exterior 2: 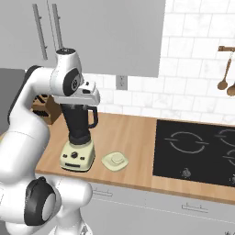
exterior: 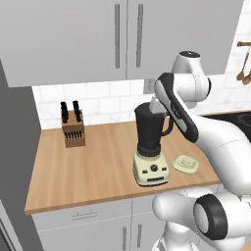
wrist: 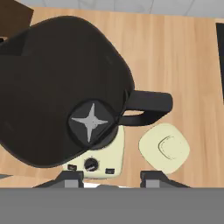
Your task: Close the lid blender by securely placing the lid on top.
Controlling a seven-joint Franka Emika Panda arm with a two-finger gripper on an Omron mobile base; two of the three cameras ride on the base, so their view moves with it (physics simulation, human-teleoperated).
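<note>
Near the wooden counter's (exterior: 73,171) front edge: tall dark tapered blender (exterior: 150,147), mouth open; just right, flat cream-yellow lid (exterior: 185,163), ungrasped. Above the jar, two-finger gripper (wrist: 111,176), spread wide, empty. Likely hazard: clipping jar handle while descending for lid.

The blender (exterior: 150,147) stands on the counter (exterior: 88,171); the lid (exterior: 185,163) lies just right; the knife block (exterior: 73,127) sits behind-left.
</note>
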